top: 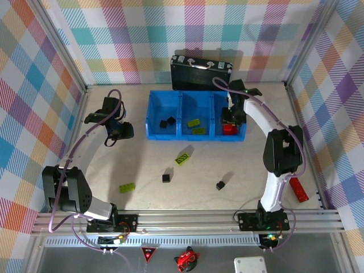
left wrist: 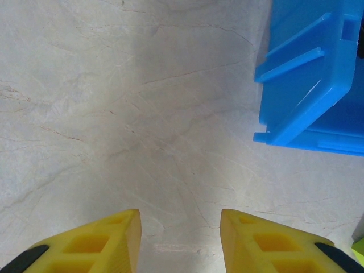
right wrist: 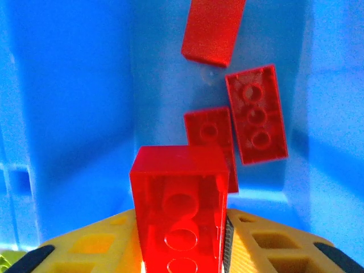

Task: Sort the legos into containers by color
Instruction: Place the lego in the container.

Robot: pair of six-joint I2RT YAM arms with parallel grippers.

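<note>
Over the right compartment of the blue plastic 3-compartment bin (top: 193, 136), a red oblong brick (right wrist: 177, 187) is clamped by the right gripper (right wrist: 181, 224). 3 red bricks (right wrist: 256, 114) are seen below it. The left gripper (left wrist: 180, 219) is held part open over the pale marbled table (left wrist: 114, 114), beside the bin.

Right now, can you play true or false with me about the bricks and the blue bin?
1. The right gripper holds a red brick over the blue bin. True.
2. The left gripper holds a green brick. False: it is open, with nothing between its fingers.
3. Two black cubes lie in the bin's left compartment. True.
4. Every green brick is in the bin. False: two green bricks lie loose on the table.
5. The black case stands between the bin and the arms' bases. False: it stands behind the bin, on the far side.
</note>
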